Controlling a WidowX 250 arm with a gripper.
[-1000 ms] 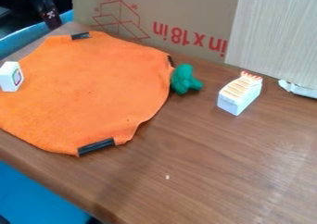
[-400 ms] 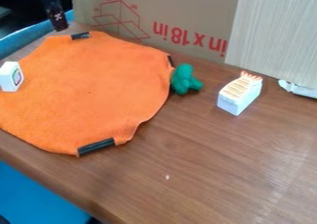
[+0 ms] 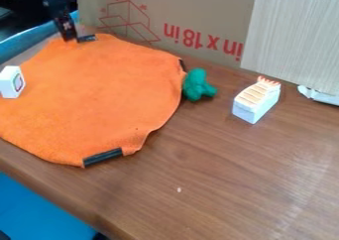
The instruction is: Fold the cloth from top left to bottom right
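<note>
The black gripper hangs down at the upper left, its tip at the cloth's top left edge, just left of a black strip there. Spread out flat over the left half of the table is the orange cloth. Black strips sit on its edge at the top left, at the right and at the bottom.
A white block stands on the cloth's left edge. The green toy touches or nearly touches its right edge. Farther right is a cake-like block. A cardboard box stands along the back of the wooden table.
The gripper has come down and a little to the right, from above the cloth's top left edge to that edge. The cloth and the toys have stayed put.
</note>
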